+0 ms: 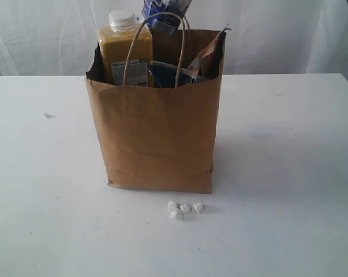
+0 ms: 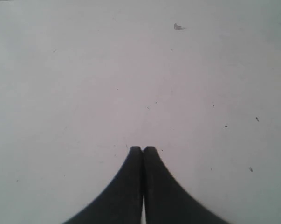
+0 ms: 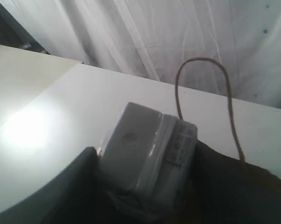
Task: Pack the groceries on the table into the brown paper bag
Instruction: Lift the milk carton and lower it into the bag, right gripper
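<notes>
Only my right wrist view shows my right gripper (image 3: 147,186) clamped on the blue-white pack (image 3: 145,149), beside a handle loop (image 3: 201,59). The exterior view shows the pack poking above the brown paper bag (image 1: 156,138), which stands mid-table (image 1: 289,173) nearer the far edge. Tiny white lumps (image 1: 184,209) lie just in front of it. My left gripper (image 2: 142,149), jaws together, hangs over the tabletop.

diffuse light washing pale | brown paper bag (image 1: 156,138) throwing faint shadow toward three o'clock | glare blooming on table (image 3: 26,130), right wrist
</notes>
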